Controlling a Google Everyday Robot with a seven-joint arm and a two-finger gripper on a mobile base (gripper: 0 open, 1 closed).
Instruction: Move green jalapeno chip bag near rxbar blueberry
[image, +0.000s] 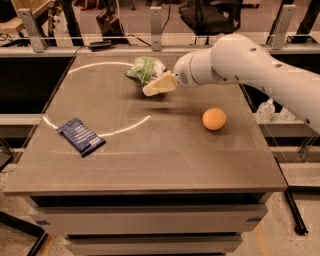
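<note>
The green jalapeno chip bag (144, 70), puffy green and white foil, lies at the far middle of the table (160, 165). My gripper (159, 85), cream-coloured at the end of the white arm (250, 65), reaches in from the right and sits at the bag's near right edge, overlapping it in this view. The rxbar blueberry (80, 136), a flat dark blue wrapper with a pale patch, lies at the table's left side, well apart from the bag and the gripper.
A round orange fruit (214, 119) sits on the right half of the table, below the arm. A bright curved light streak crosses the tabletop. Metal rails and posts run along the far edge. A small bottle (266, 111) stands off the table's right side.
</note>
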